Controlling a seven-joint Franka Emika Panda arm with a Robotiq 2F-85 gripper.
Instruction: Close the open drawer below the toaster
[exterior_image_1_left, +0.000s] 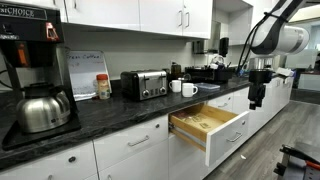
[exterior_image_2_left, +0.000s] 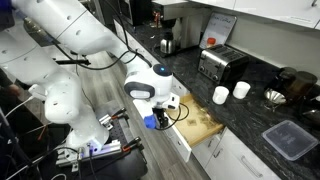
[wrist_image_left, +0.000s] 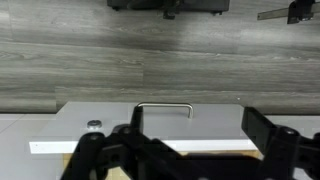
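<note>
The drawer (exterior_image_1_left: 207, 122) stands pulled out from the white lower cabinets, under the counter just right of the black and chrome toaster (exterior_image_1_left: 145, 84). Its light wood interior shows in both exterior views (exterior_image_2_left: 200, 124). The toaster also shows on the counter (exterior_image_2_left: 218, 64). In the wrist view the drawer's white front (wrist_image_left: 100, 122) with its silver bar handle (wrist_image_left: 163, 108) lies just below my gripper (wrist_image_left: 192, 122). My gripper is open and empty, with its fingers spread wide. It hangs in front of the drawer front (exterior_image_1_left: 256, 98), close to it (exterior_image_2_left: 153, 121).
A black coffee maker with a steel pot (exterior_image_1_left: 38, 104) stands at the counter's near end. White mugs (exterior_image_1_left: 184, 88) sit beside the toaster. A grey tray (exterior_image_2_left: 288, 138) lies on the counter. Grey wood floor (wrist_image_left: 160, 55) lies in front of the cabinets. Cables and gear (exterior_image_2_left: 100, 150) sit by my base.
</note>
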